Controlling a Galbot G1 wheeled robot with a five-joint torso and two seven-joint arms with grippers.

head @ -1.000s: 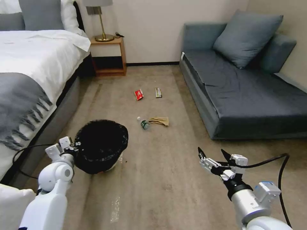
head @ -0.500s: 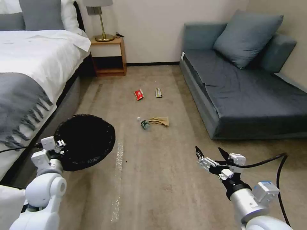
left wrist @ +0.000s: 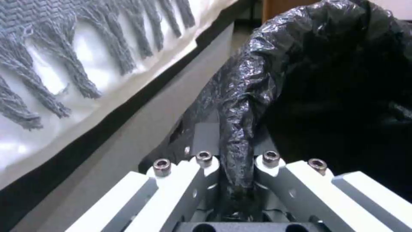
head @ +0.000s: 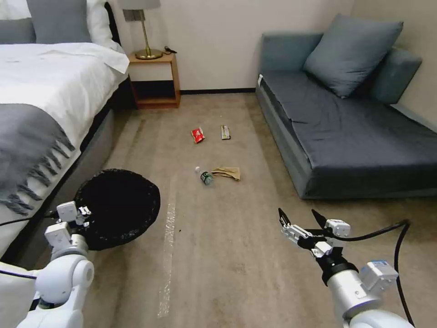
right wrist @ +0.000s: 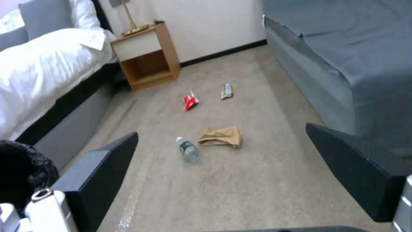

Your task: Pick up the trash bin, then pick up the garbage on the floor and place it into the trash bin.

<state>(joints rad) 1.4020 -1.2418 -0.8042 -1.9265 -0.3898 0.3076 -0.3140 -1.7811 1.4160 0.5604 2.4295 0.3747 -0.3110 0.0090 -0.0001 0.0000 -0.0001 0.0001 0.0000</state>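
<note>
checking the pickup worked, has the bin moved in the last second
Yes. The bin, held at its rim by the left claw, has shifted left toward the bed, while the bottle on the floor sits in the same spot.

A crinkly black plastic-lined round bin [head: 119,207] sits at eight o'clock; a red snack packet [head: 197,135], crumpled brown paper [head: 227,172] and a green-labelled clear bottle [head: 204,175] lie on the beige carpet [head: 227,255].

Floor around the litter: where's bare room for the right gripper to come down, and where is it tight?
Bare carpet lies between the open right gripper and the bottle. It is tight where the bottle and brown paper nearly touch. The red packet and wrapper have a gap between them. The left gripper holds the trash bin beside the bed.
</note>
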